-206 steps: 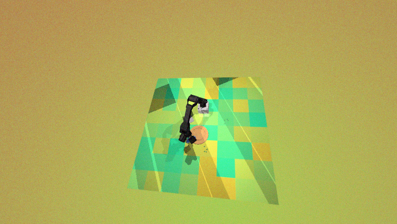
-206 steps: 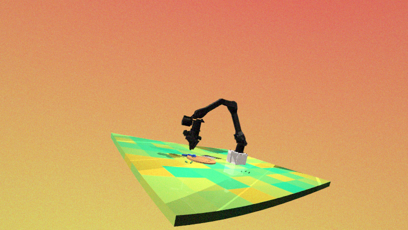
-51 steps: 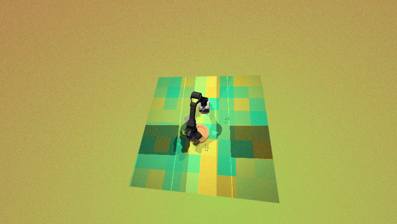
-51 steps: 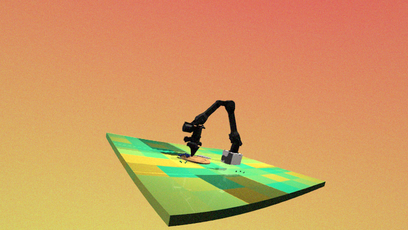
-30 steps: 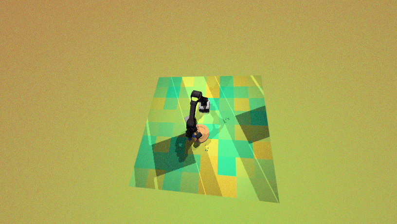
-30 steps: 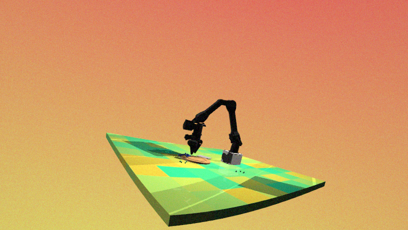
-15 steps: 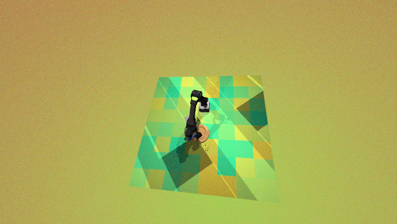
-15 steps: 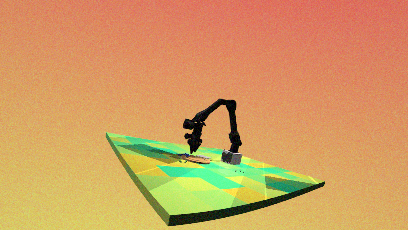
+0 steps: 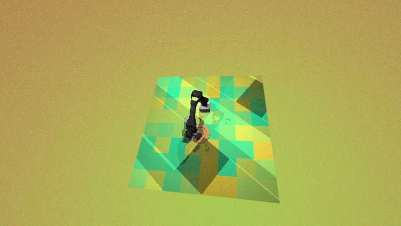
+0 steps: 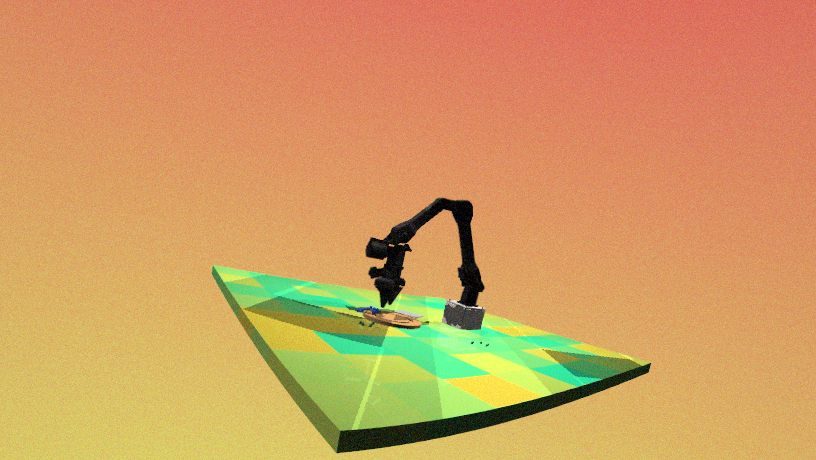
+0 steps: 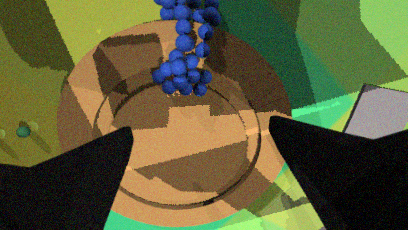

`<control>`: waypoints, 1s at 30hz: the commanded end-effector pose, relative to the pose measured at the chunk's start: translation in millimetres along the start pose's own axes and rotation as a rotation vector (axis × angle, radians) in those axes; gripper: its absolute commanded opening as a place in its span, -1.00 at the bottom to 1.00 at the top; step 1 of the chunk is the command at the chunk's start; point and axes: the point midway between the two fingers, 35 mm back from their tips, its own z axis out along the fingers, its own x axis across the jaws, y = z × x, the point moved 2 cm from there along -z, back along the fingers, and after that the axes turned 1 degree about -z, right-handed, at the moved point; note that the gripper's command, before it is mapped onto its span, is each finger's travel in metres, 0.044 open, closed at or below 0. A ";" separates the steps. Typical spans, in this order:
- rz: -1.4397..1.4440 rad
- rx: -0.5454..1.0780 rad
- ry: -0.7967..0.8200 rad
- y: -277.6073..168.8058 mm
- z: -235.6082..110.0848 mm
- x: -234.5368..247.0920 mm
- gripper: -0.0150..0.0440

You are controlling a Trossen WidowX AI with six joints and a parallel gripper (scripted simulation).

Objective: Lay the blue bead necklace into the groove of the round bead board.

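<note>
We see hand (image 11: 200,150) spread wide, holding nothing; necklace (image 11: 185,55) bunched top centre, crossing board (image 11: 90,90) groove (image 11: 102,107); we regrasp its end, drag along groove.

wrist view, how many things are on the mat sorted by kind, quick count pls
blue bead necklace: 1
round bead board: 1
grey block: 1
loose green beads: at least 1, more are too small to tell
total: 4 at the least; the open fingers hold none of them
</note>
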 end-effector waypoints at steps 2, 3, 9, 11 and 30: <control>0.153 -0.007 0.004 30.6 -7.6 -3.0 0.47; 0.192 -0.007 0.005 38.0 -9.5 -4.4 0.38; 0.287 -0.009 0.004 55.2 -13.5 -8.4 0.36; 0.287 -0.009 0.004 55.2 -13.5 -8.4 0.36; 0.281 -0.012 0.008 55.7 5.8 -7.4 0.36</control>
